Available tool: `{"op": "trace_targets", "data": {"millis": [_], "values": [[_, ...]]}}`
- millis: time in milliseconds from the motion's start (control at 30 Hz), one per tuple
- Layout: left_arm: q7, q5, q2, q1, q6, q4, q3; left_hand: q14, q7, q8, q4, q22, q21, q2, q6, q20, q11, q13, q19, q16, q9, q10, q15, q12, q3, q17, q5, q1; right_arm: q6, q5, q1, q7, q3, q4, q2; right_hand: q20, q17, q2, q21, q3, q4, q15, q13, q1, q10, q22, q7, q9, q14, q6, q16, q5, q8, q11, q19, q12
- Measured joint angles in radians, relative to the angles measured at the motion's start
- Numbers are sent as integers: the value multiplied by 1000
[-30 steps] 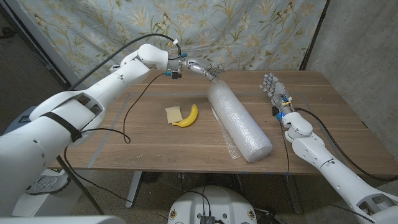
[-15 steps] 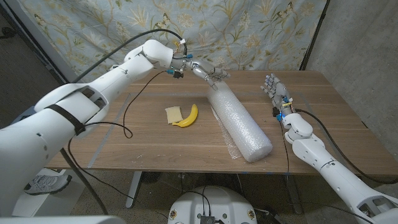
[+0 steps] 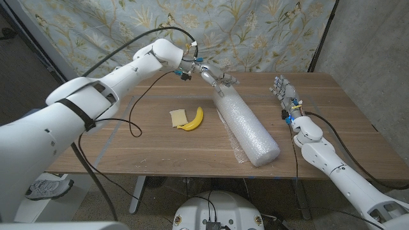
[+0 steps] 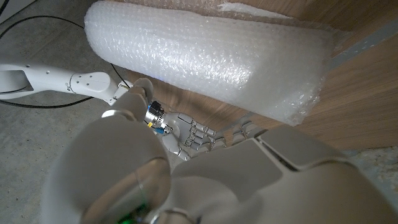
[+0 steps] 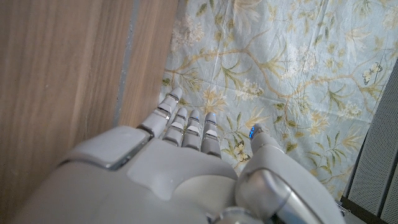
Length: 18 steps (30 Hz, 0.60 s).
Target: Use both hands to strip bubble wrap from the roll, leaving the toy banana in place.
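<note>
Bubble wrap in a thick, whitish roll (image 3: 245,128) lay on the wooden bench (image 3: 153,144), a little right of the middle. It ran slantwise from the far middle toward the near right side of the bench, and a loose transparent flap of it spread on the wood beside the roll. In the left wrist view the same roll (image 4: 205,56) crossed the picture above your left robot hand.

Your left robot hand (image 3: 217,78) was at the far end of the roll, just above it, with the fingers spread. From the head view I could not tell if the fingers touched the wrap. In the left wrist view the left robot hand (image 4: 205,134) had its fingers apart and nothing between them.

Your right robot hand (image 3: 284,92) stood near the far right part of the bench, well apart from the roll, with the fingers straight, side by side, and holding nothing. The right wrist view showed these fingers (image 5: 186,127) stretched out toward the flowered cloth backdrop (image 5: 280,68).

The yellow toy banana (image 3: 193,119) lay left of the roll, near it but not touching. A small pale square piece (image 3: 177,117) lay just beside the banana.
</note>
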Motion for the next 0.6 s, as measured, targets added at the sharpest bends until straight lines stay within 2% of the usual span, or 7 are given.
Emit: {"op": "trace_targets", "data": {"millis": [267, 333, 433, 500, 567, 600], "values": [[-6, 37, -66, -51, -100, 126, 36, 0, -9, 1, 3, 0, 0, -1, -2, -2, 0, 0, -9, 0, 0, 0, 0, 4, -3, 0, 0, 9, 0, 1, 20, 11, 5, 20, -6, 5, 0, 0, 0, -3, -3, 0, 0, 0, 0, 0, 0, 0, 0, 0, 0, 0, 0, 0, -6, 0], [-2, 52, -95, -73, -132, 186, 52, 0, -9, 1, 3, 0, 0, -4, -2, -2, 0, 0, -9, 0, 0, 0, 0, 4, -3, 0, 0, 12, 0, 2, 25, 14, 8, 26, -8, 5, 0, 0, 0, -3, -3, 0, 0, 0, 0, 0, 5, 0, 0, -5, 0, 0, 0, 0, -6, 0], [7, 64, -111, -85, -156, 220, 61, 0, -9, 1, 3, 0, 0, -4, -2, -2, 0, 0, -9, 0, 0, 0, 0, 4, -3, 0, 0, 12, 0, 4, 30, 15, 10, 30, -9, 5, 0, 0, 0, -3, -3, 0, 0, 0, -5, 0, 5, 0, 0, -5, 0, 0, 0, 5, -6, 0], [18, 77, -138, -104, -178, 274, 80, 0, -9, 1, 3, 0, 0, -4, -2, 2, 0, 0, -12, 0, 0, 0, 0, 4, -3, 0, 0, 12, 0, 6, 34, 16, 12, 34, -12, 5, 0, 0, 0, -3, -3, 0, 0, 0, -5, 0, 5, 0, 0, -5, 0, 0, 0, 5, -6, 0], [26, 84, -138, -104, -188, 274, 80, 0, -9, 1, 3, 0, 0, -4, -2, 2, 0, 0, -12, 0, 0, 0, 0, 4, -3, 0, 0, 12, 0, 6, 36, 16, 13, 37, -14, 5, 0, 0, 0, -3, -3, 0, 0, 0, -5, 0, 5, 0, 0, -5, 0, 0, 0, 5, -6, 0], [33, 91, -164, -124, -195, 322, 103, 0, -9, 1, 3, 0, 0, -4, -2, 2, 0, 0, -12, 0, 0, 0, 0, 4, -3, 0, 0, 12, -4, 7, 38, 19, 14, 38, -15, 5, 0, 0, 0, -3, -3, 0, 0, 0, -5, 0, 5, 0, 0, -5, 0, 0, 0, 5, -6, 0]]}}
